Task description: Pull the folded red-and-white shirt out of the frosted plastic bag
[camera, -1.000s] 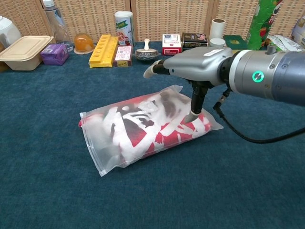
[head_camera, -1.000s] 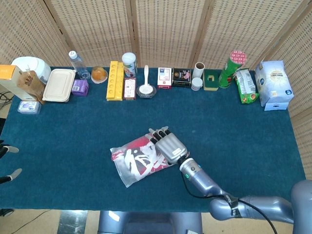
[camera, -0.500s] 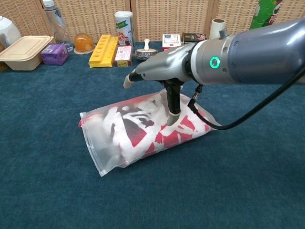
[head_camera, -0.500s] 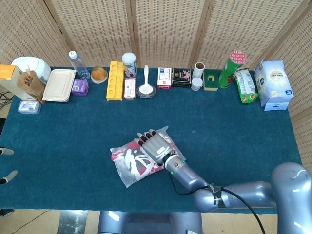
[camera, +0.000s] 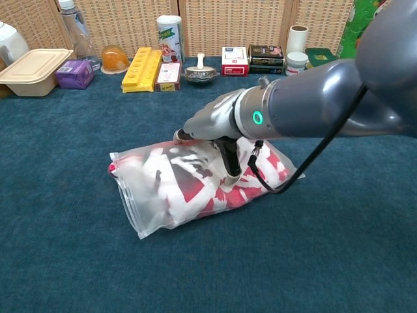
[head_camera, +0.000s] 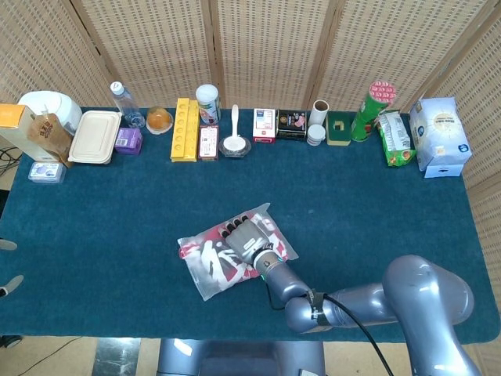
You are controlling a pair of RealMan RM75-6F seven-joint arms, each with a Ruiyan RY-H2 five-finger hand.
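Note:
The frosted plastic bag [head_camera: 205,265] [camera: 146,195] lies on the blue table near the front middle. The folded red-and-white shirt [camera: 195,187] is inside it. My right hand [head_camera: 244,235] [camera: 215,127] lies on top of the bag's right half with its fingers spread over the far side. Its thumb [camera: 231,171] presses down into the plastic. Nothing is gripped between the fingers. The bag's flat edge strip [camera: 128,205] points left and front. Of my left hand, only two pale slivers [head_camera: 6,265] show at the left edge of the head view.
A row of goods lines the back edge: beige lunch box [head_camera: 95,136], water bottle [head_camera: 122,102], yellow tray [head_camera: 185,128], small boxes [head_camera: 264,125], green can [head_camera: 371,110], white carton [head_camera: 440,136]. The blue cloth [head_camera: 376,219] around the bag is bare.
My right hand slid left and nearer across the bag, from its right end onto its middle, and pressed lower. The bag shifted slightly. The slivers at the left edge drew further out of frame.

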